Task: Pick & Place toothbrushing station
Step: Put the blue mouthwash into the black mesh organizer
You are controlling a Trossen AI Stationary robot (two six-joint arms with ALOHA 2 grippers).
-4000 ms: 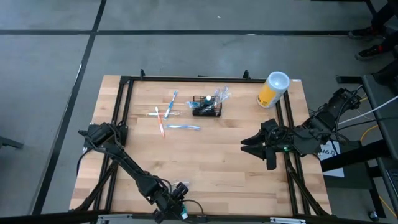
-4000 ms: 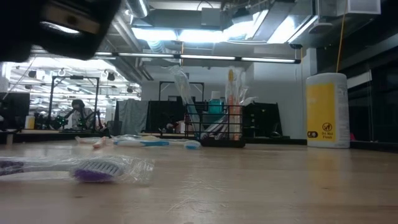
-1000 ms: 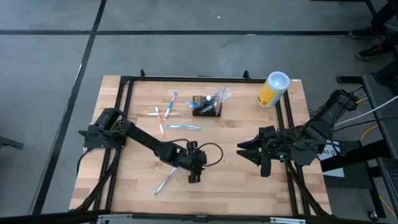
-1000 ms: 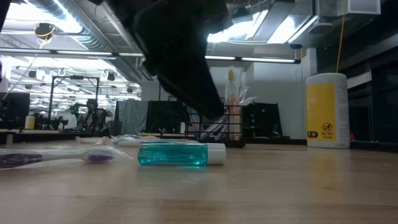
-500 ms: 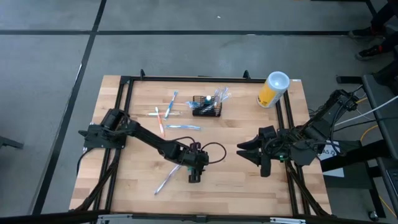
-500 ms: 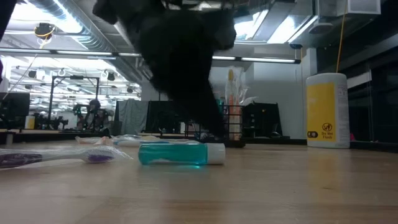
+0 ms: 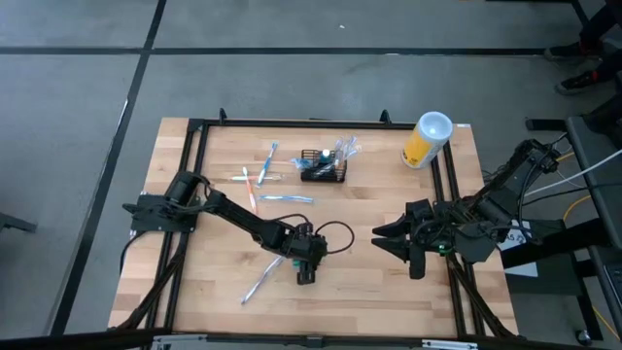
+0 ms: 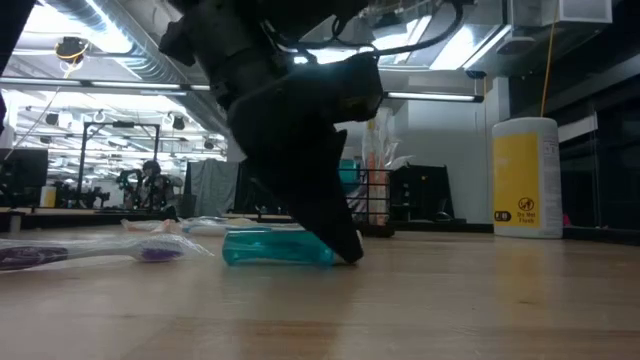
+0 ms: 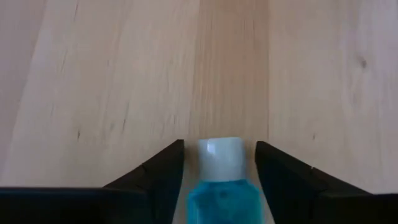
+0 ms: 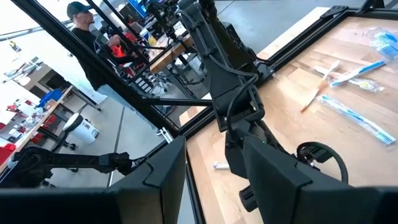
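A small teal bottle with a white cap (image 9: 221, 180) lies on its side on the wood table and also shows in the low view (image 8: 280, 248). My left gripper (image 9: 220, 150) is open and low over it near the table's middle (image 7: 305, 274). One finger stands on each side of the cap end, with a small gap on both sides. The black wire-mesh caddy (image 7: 324, 167) stands at the far middle with brushes upright in it (image 8: 365, 205). My right gripper (image 7: 381, 238) is open and empty at the table's right side.
Wrapped toothbrushes lie loose on the table: a blue one (image 7: 287, 198), an orange one (image 7: 251, 190), another blue one (image 7: 269, 160) and a purple one (image 7: 260, 282) near my left gripper. A yellow canister with a white lid (image 7: 428, 139) stands at the far right. People show in the room beyond.
My left gripper has come down over the teal bottle, and its fingers now reach the table on either side of the cap end. The bottle has moved from the front edge to nearer the table's middle.
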